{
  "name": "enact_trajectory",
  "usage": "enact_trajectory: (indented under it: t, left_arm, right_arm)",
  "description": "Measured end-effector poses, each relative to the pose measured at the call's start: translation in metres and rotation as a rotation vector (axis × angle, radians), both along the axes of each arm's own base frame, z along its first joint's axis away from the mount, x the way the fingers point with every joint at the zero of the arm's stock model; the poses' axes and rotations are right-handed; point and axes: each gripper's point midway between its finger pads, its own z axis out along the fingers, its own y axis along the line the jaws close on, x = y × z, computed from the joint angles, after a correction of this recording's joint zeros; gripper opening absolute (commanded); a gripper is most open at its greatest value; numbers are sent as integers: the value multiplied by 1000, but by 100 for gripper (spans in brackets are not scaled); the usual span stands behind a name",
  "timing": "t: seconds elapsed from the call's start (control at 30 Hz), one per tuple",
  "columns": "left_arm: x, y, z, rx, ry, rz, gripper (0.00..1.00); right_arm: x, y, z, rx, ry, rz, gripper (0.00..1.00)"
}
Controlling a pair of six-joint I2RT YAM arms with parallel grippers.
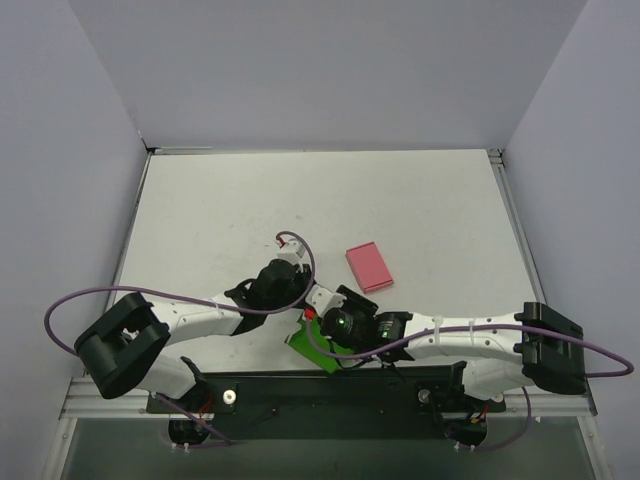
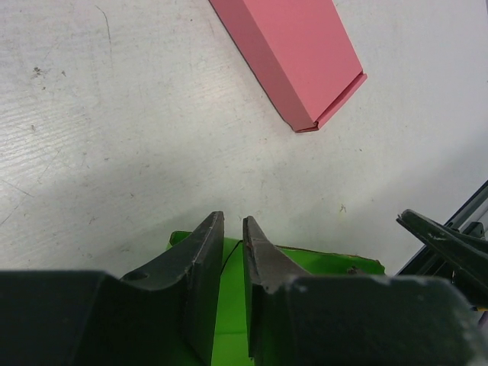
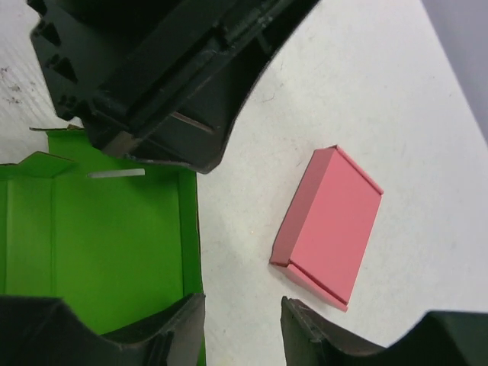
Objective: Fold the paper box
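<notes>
Green thin card, matte with crisp creases, fills my close view. The paper box lies open between my two wrists at the near edge of the table, walls folded up and its near end cut off from sight. My left gripper is squeezed nearly together on one wall. My right gripper is partly open at the side wall. There's a white sliver on the far wall, can't tell what it is. Further out sits a flat pink box, well apart.
</notes>
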Motion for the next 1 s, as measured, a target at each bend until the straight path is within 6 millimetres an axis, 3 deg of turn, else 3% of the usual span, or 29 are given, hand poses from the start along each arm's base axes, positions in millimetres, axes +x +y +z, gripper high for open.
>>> enact_trajectory:
  t: [0.17,0.4,0.63,1.0]
  left_arm:
    - [-4,4,-7,11,3,-8,28]
    - [-4,3,-7,14,-16,-27,28]
    - [-4,4,-3,15,-36,-35,28]
    - [-4,5,12,3,-74,-44,29]
  right_arm:
    - [-1,-2,-3,131,141,-60,57]
    - [3,-6,2,336,299,-110,57]
    - [-4,4,-24,385,443,-70,54]
    - [-3,-1,-59,389,579,-100,49]
